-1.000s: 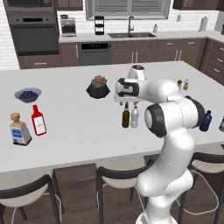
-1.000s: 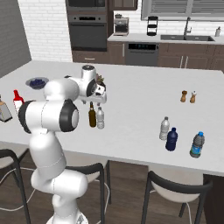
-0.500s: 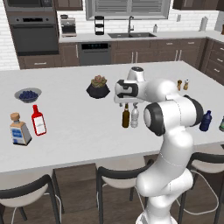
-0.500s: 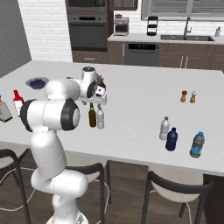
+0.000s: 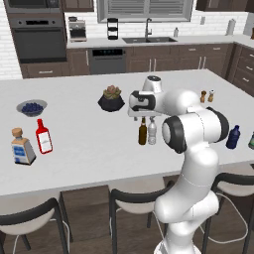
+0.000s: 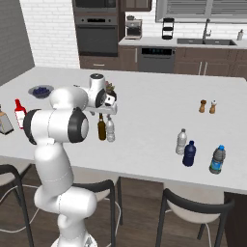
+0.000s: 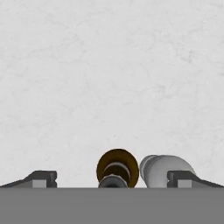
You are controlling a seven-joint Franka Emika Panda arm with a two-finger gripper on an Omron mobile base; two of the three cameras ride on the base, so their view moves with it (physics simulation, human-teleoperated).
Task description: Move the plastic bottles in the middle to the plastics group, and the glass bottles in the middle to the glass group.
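With the gripper spread wide above the brown bottle and the clear bottle at its 3 o'clock, both wait mid-counter, unsorted.

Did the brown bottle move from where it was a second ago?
No. The brown bottle stands at the same spot beside the clear bottle, just as far from the potted plant.

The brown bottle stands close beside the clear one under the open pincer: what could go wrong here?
1. The brown bottle almost touches the clear bottle; a descending fingertip may knock the clear one over.
2. The open pincer has its right finger over the clear bottle, so it could perhaps come down on it.
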